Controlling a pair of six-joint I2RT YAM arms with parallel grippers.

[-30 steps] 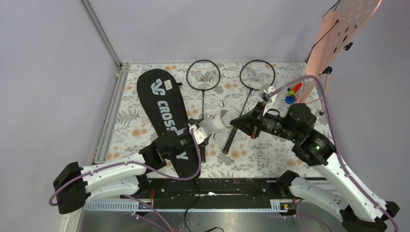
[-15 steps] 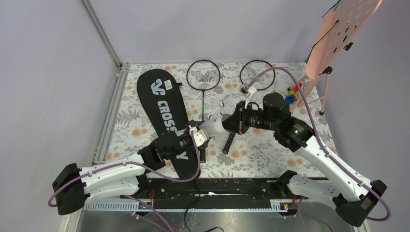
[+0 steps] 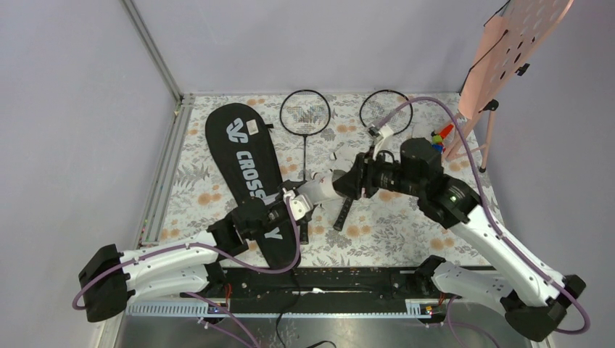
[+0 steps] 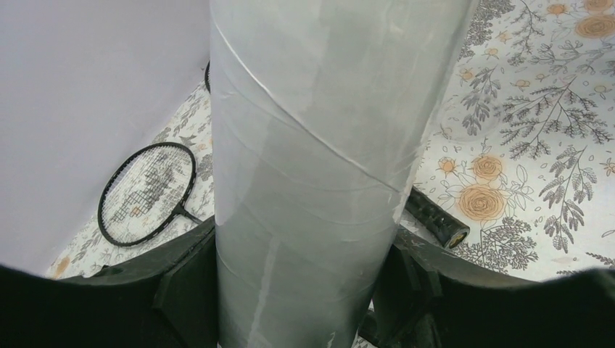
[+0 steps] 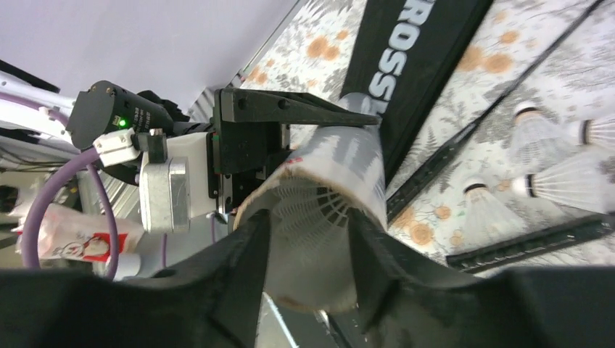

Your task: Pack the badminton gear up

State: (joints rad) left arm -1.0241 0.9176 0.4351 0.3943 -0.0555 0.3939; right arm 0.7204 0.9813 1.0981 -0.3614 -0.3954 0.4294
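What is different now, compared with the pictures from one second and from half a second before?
The right gripper moved left, from a short gap away up to the open end of the white tube, mostly in the first half second. The left gripper kept its jaws on the tube, which hardly shifted. The rackets and the bag stayed in place.

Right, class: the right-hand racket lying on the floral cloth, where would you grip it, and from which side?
Probably the thick black handle of the racket, not the thin shaft. It lies flat with its near end bare, so come straight down, jaws straddling its width.
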